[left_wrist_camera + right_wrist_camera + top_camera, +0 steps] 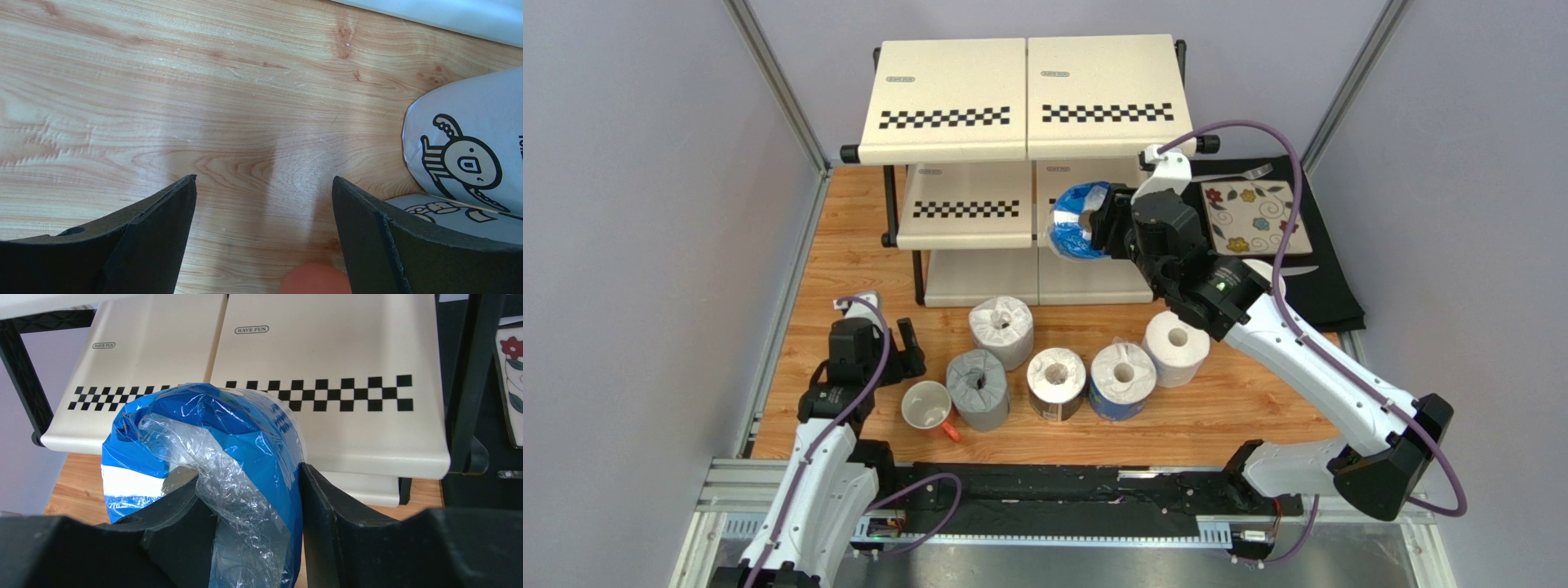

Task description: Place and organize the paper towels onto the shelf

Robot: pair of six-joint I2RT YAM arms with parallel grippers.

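Note:
My right gripper (1092, 228) is shut on a blue-printed wrapped paper towel roll (1071, 221), held on its side in the air in front of the shelf's (952, 92) middle tier. In the right wrist view the blue roll (202, 429) sits pinched in my right gripper (251, 490), with the cream checkered panel (344, 349) just beyond. Five rolls stand on the table: white (1001, 328), grey (978, 387), dark-wrapped (1057, 382), blue-printed (1123, 377) and white (1176, 347). My left gripper (906, 352) hangs open and empty over bare wood (264, 184), with the grey printed roll (460, 159) to its right.
A white mug (925, 406) with an orange handle (313, 280) stands beside the grey roll, close under my left gripper. A black mat (1326, 288) with a floral tile (1255, 217) lies right of the shelf. Grey walls enclose the table on both sides.

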